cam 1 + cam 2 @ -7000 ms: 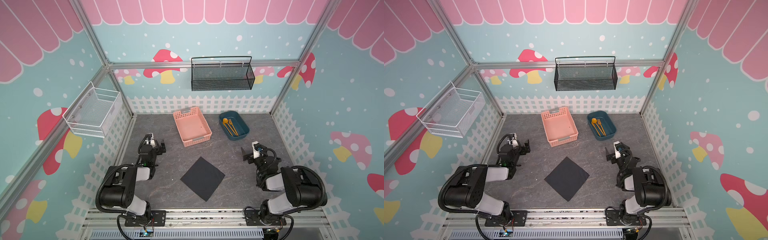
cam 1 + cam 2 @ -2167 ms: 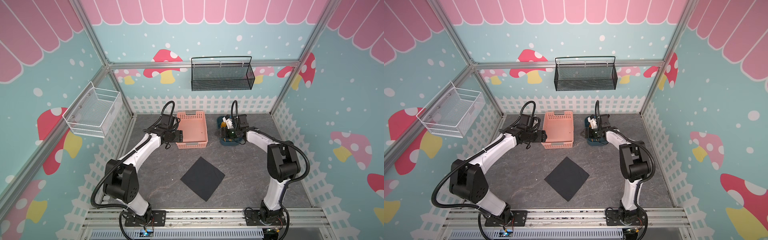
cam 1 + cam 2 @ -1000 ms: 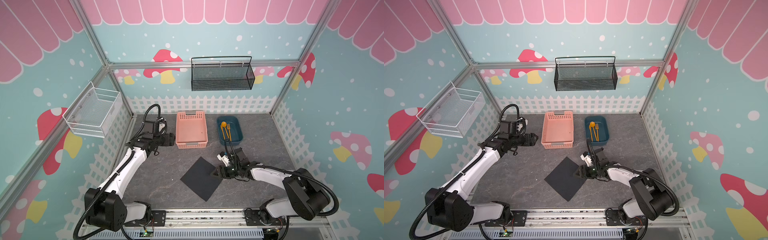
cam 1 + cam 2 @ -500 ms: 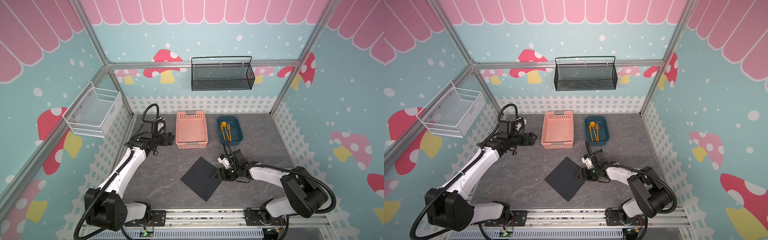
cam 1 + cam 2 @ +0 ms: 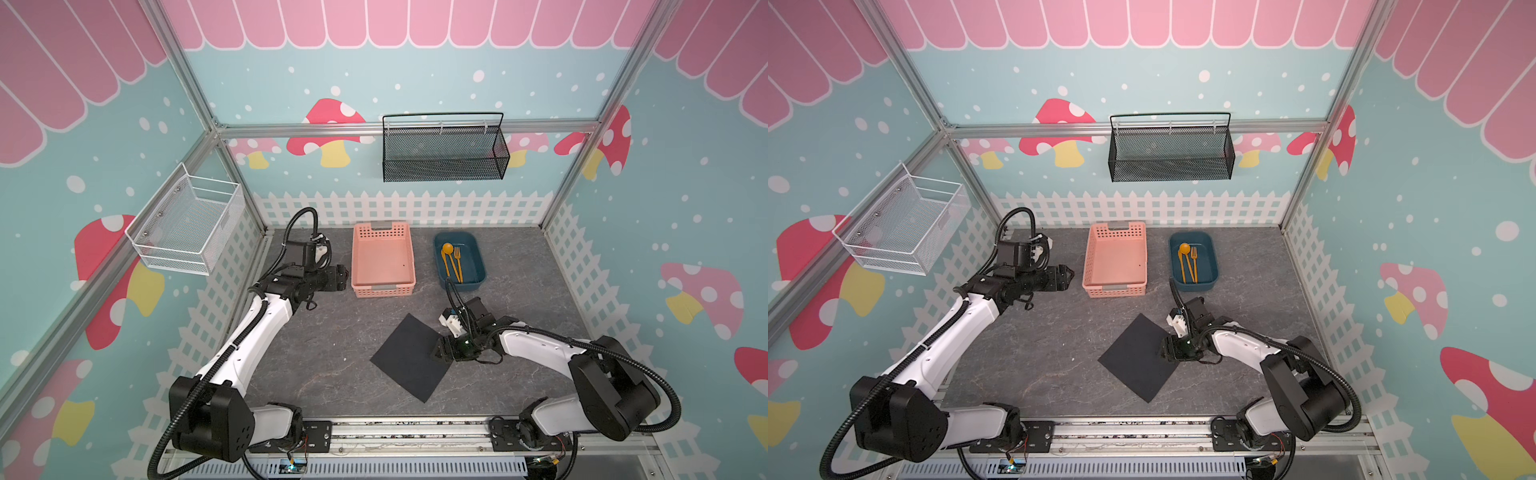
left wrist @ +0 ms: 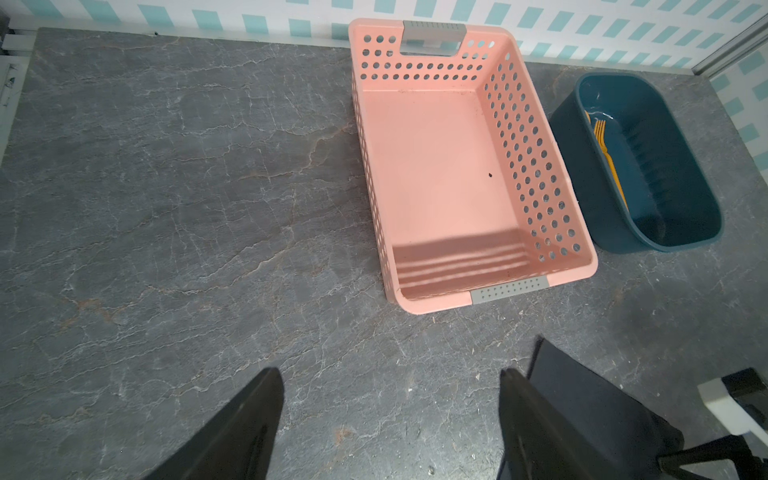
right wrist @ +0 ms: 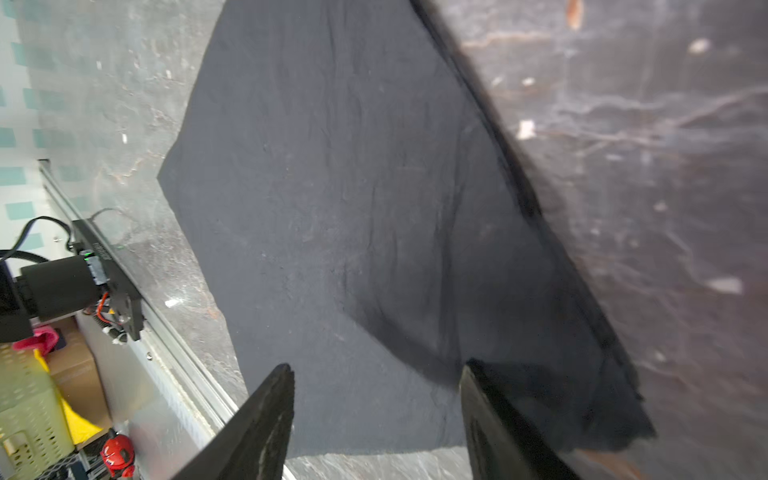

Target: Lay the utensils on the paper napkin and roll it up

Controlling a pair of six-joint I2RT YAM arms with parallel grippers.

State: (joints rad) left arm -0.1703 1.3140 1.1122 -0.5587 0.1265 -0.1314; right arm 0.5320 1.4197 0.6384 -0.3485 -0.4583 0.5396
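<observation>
Standing at the front of the cell, I see the left gripper [image 5: 343, 277] hanging just beside the left wall of the pink perforated plastic basket [image 5: 384, 291], apart from it, jaws spread wide and holding nothing. To the right and nearer me, the thin matte black square paper napkin [image 5: 409, 357] lies flat on the grey marbled tabletop [image 5: 324, 332], turned corner-on like a diamond. The right gripper [image 5: 436, 352] sits low over its right corner, jaws parted and empty; whether the tips touch the paper I cannot tell. Further right, towards the back, the dark blue oval plastic tub [image 5: 480, 266] holds the slim orange-yellow plastic utensils: a round-bowled spoon [image 5: 447, 248] and a fork [image 5: 458, 266] side by side on its floor. I can make out no knife.

To my eye that cutlery is light, stiff and smooth, so a pinch across the handle around its middle looks safest, coming straight down to stay clear of the tub wall. The napkin looks limp and nearly weightless, likely to slide or crease under a push. A corner or edge seems the place to lift it, with something pinning the rest.
</observation>
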